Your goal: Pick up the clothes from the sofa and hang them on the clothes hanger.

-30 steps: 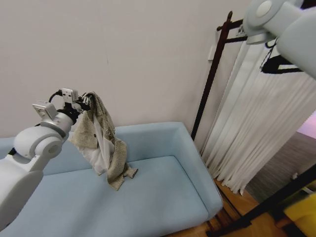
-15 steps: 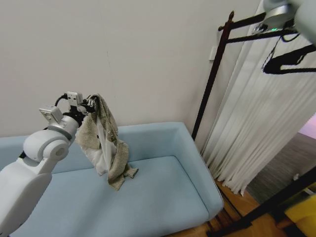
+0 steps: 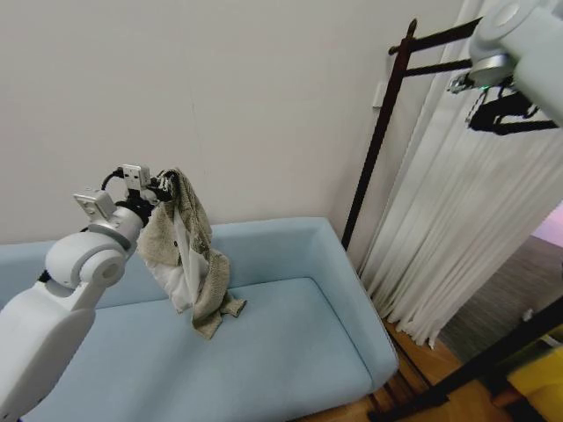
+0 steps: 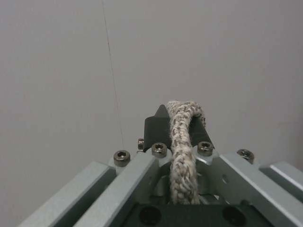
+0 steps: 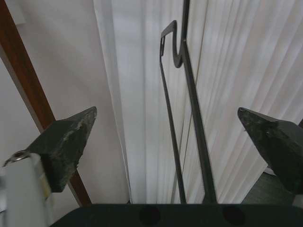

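- Left end effector (image 3: 164, 185) clamped shut on a beige knit sweater (image 3: 195, 264), raised above the sofa (image 3: 299, 352) near the middle of its visible backrest.
- In the left wrist view, the knit edge (image 4: 183, 156) is pinched between the black fingertips (image 4: 154, 130).
- Sweater hangs down in front of the backrest, white lining showing, lower end down at the seat cushion.
- Right end effector (image 5: 166, 113) raised at the top of the dark wooden clothes rack (image 3: 376, 141), fingers spread wide.
- Black hanger (image 5: 195, 125) sits between the spread fingers, touching neither.
- White curtain (image 3: 457, 237) behind the rack.
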Robot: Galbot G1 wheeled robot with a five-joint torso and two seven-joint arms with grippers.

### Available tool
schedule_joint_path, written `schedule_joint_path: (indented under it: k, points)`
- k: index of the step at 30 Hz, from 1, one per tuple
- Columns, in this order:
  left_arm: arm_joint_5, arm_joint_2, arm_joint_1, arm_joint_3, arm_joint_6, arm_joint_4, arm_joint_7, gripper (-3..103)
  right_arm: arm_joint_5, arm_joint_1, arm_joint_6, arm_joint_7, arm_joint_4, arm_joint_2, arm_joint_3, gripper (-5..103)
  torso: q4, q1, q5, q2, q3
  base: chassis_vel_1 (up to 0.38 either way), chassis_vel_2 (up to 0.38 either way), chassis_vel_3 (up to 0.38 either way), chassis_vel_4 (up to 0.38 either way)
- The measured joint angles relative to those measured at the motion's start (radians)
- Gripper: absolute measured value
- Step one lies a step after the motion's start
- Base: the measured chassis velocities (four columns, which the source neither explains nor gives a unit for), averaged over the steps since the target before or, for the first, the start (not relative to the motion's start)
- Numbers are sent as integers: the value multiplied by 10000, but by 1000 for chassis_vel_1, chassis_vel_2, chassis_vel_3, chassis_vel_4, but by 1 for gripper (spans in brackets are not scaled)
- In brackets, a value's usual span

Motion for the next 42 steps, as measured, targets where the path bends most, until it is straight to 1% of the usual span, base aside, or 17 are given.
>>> schedule_joint_path:
  k: [3, 5, 7, 9, 10, 11, 12, 14, 15, 18, 19, 20, 21, 24, 28, 36, 42]
  points:
    - [11, -36, -11, 25, 6, 4, 0, 2, -108, -85, 16, -231, -60, 41, 41, 82, 2, 0, -1, 0, -1, 0, 0, 0, 0]
    - [14, -56, -12, 30, 6, 16, 0, 2, -197, -114, 41, -330, -105, 60, 41, 82, 2, 0, -1, 0, 0, 0, 0, 0, 0]
    - [19, -81, -8, 32, 7, 44, 1, 2, -289, -162, 109, -424, -215, 114, 64, 71, 0, 0, 0, 1, 0, 0, 0, 0, 0]
    - [24, -111, -7, 33, 5, 98, 9, 2, -351, -243, 186, -377, -406, 253, 210, 59, -2, 0, 1, 0, 0, 0, 0, 0, 0]
    - [24, -111, -7, 33, 5, 98, 9, 2, -351, -243, 186, -377, -406, 253, 210, 59, -2, 0, 1, 0, 0, 0, 0, 0, 0]
    - [29, -129, -16, 41, -4, 128, 12, 2, -381, -291, 222, -322, -519, 337, 304, 53, -1, 0, -1, 1, 0, 0, 0, 0, 0]
    - [29, -138, -33, 42, -9, 148, 13, 2, -433, -327, 248, -305, -588, 392, 374, 53, 0, 0, -2, 0, 0, 0, 0, 0, 0]
    - [29, -141, -62, 40, -23, 162, 23, 2, -522, -370, 283, -300, -660, 455, 437, 42, 1, 0, -1, 0, 0, 0, 0, 0, 0]
    - [29, -141, -62, 40, -23, 162, 23, 2, -522, -370, 283, -300, -660, 455, 437, 42, 1, 0, -1, 0, 0, 0, 0, 0, 0]
    - [30, -141, -69, 7, -35, 181, 54, 2, -665, -434, 317, -304, -747, 540, 511, 27, 1, 0, -2, 1, 0, 0, 0, 0, 0]
    - [30, -141, -69, 7, -35, 181, 54, 2, -665, -434, 317, -304, -747, 540, 511, 27, 1, 0, -2, 1, 0, 0, 0, 0, 0]
    - [30, -141, -61, -1, -44, 185, 71, 2, -702, -450, 319, -310, -759, 552, 524, 21, 0, 0, 0, 1, 0, 0, 0, 0, 0]
    - [30, -139, -59, -5, -54, 192, 88, 2, -742, -462, 322, -313, -768, 562, 535, 21, 0, 0, 0, 0, 0, 0, 0, 0, 0]
    - [28, -134, -74, -8, -73, 241, 143, 2, -901, -512, 354, -312, -842, 606, 575, 5, -1, 0, 0, 0, 0, 0, 0, 0, 0]
    - [29, -135, -95, -7, -90, 282, 190, 2, -1028, -542, 384, -317, -848, 613, 585, 2, 0, 0, 1, 0, 0, 0, 0, 0, 0]
    - [67, -165, -137, 24, -142, 366, 306, 2, -1420, -573, 526, -319, -540, 583, 571, 2, -1, 0, 0, 1, 0, 0, 0, 0, 0]
    - [106, -259, -226, 92, -150, 428, 328, 2, -1453, -557, 636, -37, 117, 581, 595, 2, 1, 0, -2, 1, 0, 0, 0, 0, 0]
